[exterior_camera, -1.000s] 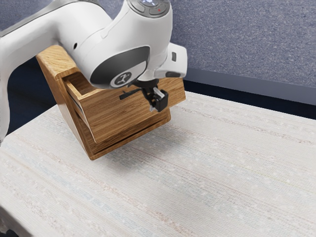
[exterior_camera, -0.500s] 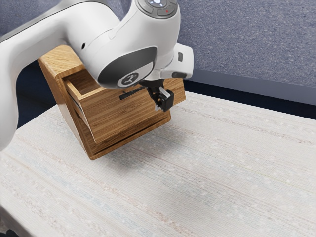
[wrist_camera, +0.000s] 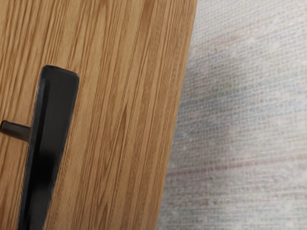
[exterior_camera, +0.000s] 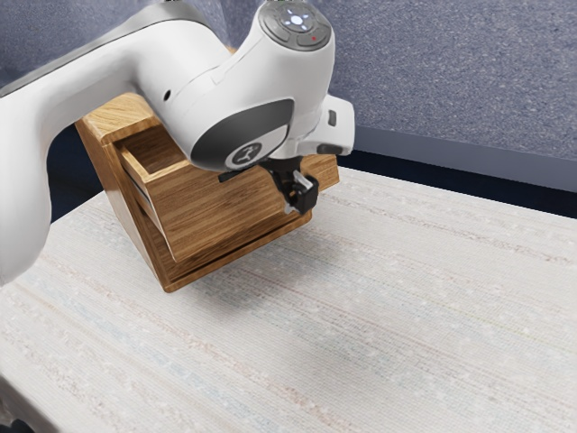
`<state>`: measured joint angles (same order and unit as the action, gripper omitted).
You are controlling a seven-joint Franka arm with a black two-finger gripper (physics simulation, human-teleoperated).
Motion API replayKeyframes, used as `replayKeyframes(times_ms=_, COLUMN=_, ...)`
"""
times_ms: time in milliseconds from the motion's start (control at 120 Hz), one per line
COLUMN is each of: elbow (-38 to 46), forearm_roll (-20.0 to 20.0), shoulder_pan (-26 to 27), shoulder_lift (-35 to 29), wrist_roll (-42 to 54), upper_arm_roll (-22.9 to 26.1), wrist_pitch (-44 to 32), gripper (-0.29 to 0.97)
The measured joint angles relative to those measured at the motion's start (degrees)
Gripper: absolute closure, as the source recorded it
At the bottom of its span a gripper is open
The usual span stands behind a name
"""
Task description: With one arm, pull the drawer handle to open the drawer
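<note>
- Where the white arm (exterior_camera: 108,81) comes in from the exterior view's left, it is seen bent over a wooden cabinet (exterior_camera: 113,117) that is set on a pale, woven-looking desk (exterior_camera: 388,307).
- The drawer (exterior_camera: 216,212) is seen pulled partway out of the cabinet, toward the exterior view's right. A strip of its hollow inside is exposed behind the drawer's front board.
- A black bar handle (exterior_camera: 236,172) is fixed across the front of the drawer, and part of it is covered by the arm's wrist.
- The black hand (exterior_camera: 300,191) is held just in front of the drawer, by the end of the handle nearer the exterior view's right, and above the desk.
- Whether the hand is spread or pressed together cannot be told.
- In the wrist view, the drawer (wrist_camera: 120,96) is shown close up, with its grain running along the same line as the handle (wrist_camera: 48,148).
- The handle is carried clear of the wood on a small dark post (wrist_camera: 14,128), and one rounded end of the bar is seen.
- Beside the edge of the drawer's front, the desk (wrist_camera: 240,120) is shown, crossed by a soft shadow.
- Behind the desk, a blue-grey wall (exterior_camera: 451,63) is seen, with a dark strip (exterior_camera: 451,161) along its foot.
</note>
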<state>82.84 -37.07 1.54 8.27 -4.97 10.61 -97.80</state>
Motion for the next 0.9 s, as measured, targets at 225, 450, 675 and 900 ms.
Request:
replayKeyframes(times_ms=225, elbow=0.84, forearm_roll=0.22, shoulder_pan=1.03, shoulder_lift=-0.26, wrist_roll=-0.74, upper_arm_roll=0.52, wrist_pitch=-0.11, gripper=0.02)
replayKeyframes(times_ms=450, elbow=3.29, forearm_roll=0.14, shoulder_pan=1.56, shoulder_lift=-2.8, wrist_roll=-2.02, upper_arm_roll=2.59, wrist_pitch=0.36, gripper=0.07)
replayKeyframes(times_ms=675, elbow=3.12, forearm_roll=-0.63, shoulder_pan=2.24, shoulder_lift=-3.27, wrist_roll=-3.66, upper_arm_roll=5.56, wrist_pitch=2.14, gripper=0.03)
replayKeyframes(times_ms=900, elbow=-4.24, forearm_roll=1.09, shoulder_pan=2.36, shoulder_lift=-0.86, wrist_roll=-5.12, upper_arm_roll=12.38, wrist_pitch=7.58, gripper=0.02)
